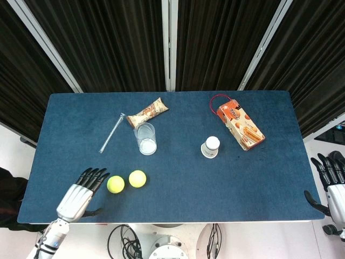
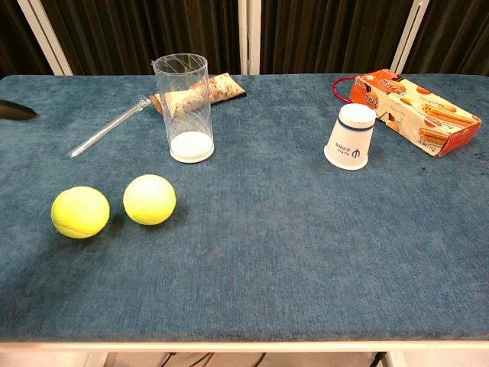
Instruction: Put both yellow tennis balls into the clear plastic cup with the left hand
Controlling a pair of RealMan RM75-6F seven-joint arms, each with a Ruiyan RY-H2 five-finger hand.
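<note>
Two yellow tennis balls lie side by side near the table's front left: the left ball (image 1: 115, 184) (image 2: 79, 212) and the right ball (image 1: 137, 178) (image 2: 149, 199). The clear plastic cup (image 1: 145, 138) (image 2: 183, 107) stands upright behind them, empty. My left hand (image 1: 80, 195) is open over the table, fingers spread, just left of the left ball and apart from it. In the chest view only a dark fingertip (image 2: 15, 111) shows at the left edge. My right hand (image 1: 333, 186) hangs open off the table's right edge.
A snack wrapper (image 1: 147, 112) lies behind the cup and a clear straw (image 1: 111, 133) to its left. An upside-down white paper cup (image 1: 210, 147) and an orange biscuit box (image 1: 240, 124) sit to the right. The blue table (image 1: 215, 183) ends just in front of the balls.
</note>
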